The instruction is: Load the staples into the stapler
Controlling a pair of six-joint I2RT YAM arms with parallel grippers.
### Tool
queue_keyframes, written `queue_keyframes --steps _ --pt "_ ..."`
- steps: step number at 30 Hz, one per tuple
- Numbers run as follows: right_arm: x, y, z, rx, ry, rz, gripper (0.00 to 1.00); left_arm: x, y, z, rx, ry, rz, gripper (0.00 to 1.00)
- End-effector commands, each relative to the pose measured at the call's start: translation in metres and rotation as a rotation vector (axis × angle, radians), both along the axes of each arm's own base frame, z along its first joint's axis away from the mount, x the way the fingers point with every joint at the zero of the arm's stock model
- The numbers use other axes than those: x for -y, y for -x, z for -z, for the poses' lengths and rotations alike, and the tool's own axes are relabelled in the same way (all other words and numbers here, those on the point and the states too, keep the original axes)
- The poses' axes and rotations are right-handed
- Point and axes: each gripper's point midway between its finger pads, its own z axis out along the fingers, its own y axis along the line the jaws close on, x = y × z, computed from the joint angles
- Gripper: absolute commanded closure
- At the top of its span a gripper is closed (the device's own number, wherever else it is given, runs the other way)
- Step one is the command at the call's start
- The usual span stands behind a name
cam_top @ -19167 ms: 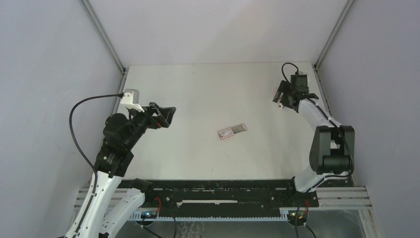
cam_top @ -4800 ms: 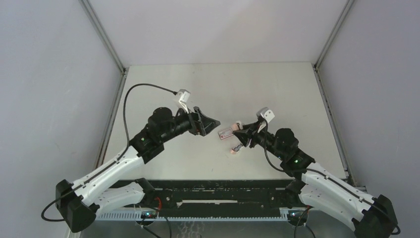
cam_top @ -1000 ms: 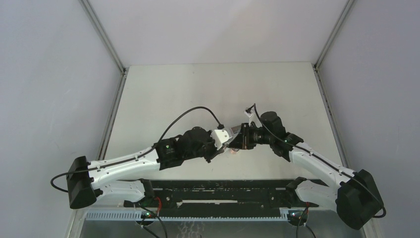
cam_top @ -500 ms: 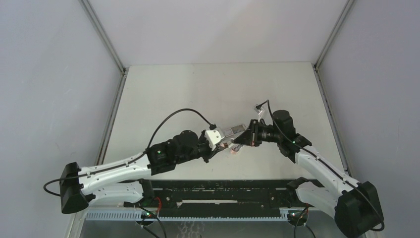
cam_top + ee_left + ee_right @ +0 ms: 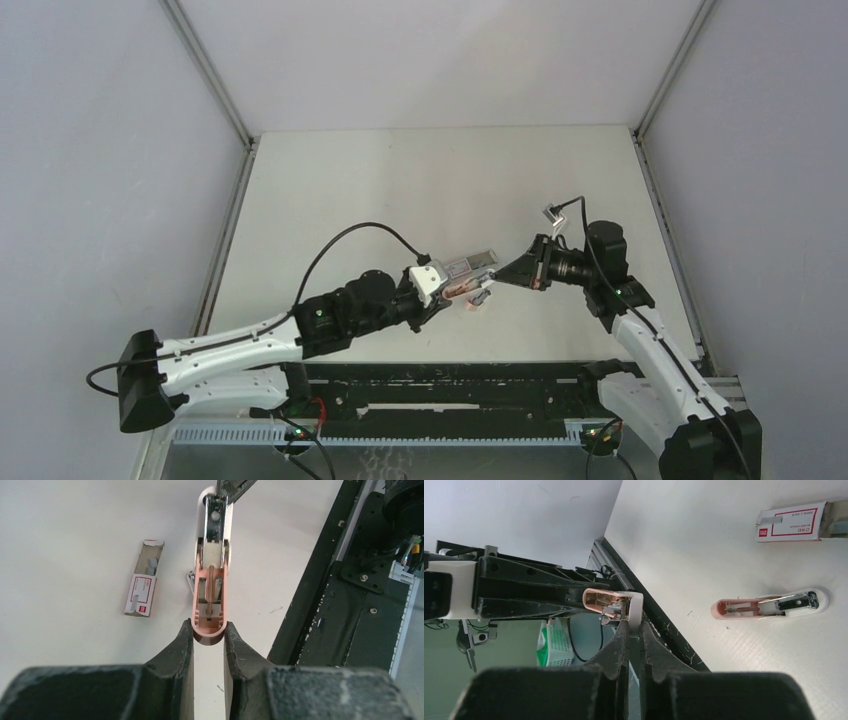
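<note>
The right fingers (image 5: 616, 652) are near the middle of the bench (image 5: 400, 170), pinched shut on the white end of the stubby pink plastic stapler (image 5: 212, 555) clamped between the left fingers (image 5: 177, 655), while the grey metallic staples (image 5: 150, 566) lie boxed, unloaded, toward the near edge.

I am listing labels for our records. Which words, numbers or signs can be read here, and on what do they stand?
On the staple box: a red-framed label with a red logo patch and lines of dark print, too small to read.
On the held stapler: no lettering visible.
On the stapler on the table: no lettering visible.
</note>
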Motion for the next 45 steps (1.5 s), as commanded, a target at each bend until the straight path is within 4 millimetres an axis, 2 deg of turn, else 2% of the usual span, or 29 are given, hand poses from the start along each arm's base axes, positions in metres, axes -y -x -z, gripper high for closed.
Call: queue_keyframes --steps 1,4,8,15,23,28,32,36,45 --pt "0.007 -0.001 -0.018 0.072 -0.026 0.004 1.0 -0.025 -0.003 0.036 -0.059 -0.101 -0.095 0.79" --pt "0.011 -0.003 -0.013 0.075 -0.007 0.021 1.0 -0.033 -0.002 0.043 -0.076 -0.1 -0.12 0.66" --pt "0.015 -0.004 -0.003 0.081 0.023 0.028 1.0 -0.042 0.001 0.041 -0.084 -0.062 -0.143 0.46" --pt "0.022 0.001 0.032 0.043 0.123 0.034 1.0 -0.05 -0.001 0.019 -0.105 0.089 -0.22 0.29" --pt "0.023 0.02 0.092 -0.084 0.236 -0.002 1.0 -0.028 -0.013 0.001 -0.303 0.298 -0.37 0.26" --pt "0.019 0.028 0.112 -0.123 0.254 -0.019 1.0 -0.007 -0.018 -0.001 -0.436 0.377 -0.397 0.25" --pt "0.024 0.029 0.138 -0.189 0.283 0.015 1.0 0.009 -0.02 0.014 -0.532 0.373 -0.403 0.24" --pt "0.028 0.023 0.154 -0.224 0.283 0.064 1.0 0.023 -0.017 0.03 -0.603 0.352 -0.394 0.24" --pt "0.03 0.004 0.167 -0.245 0.29 0.133 1.0 0.038 -0.024 0.058 -0.7 0.336 -0.419 0.24"
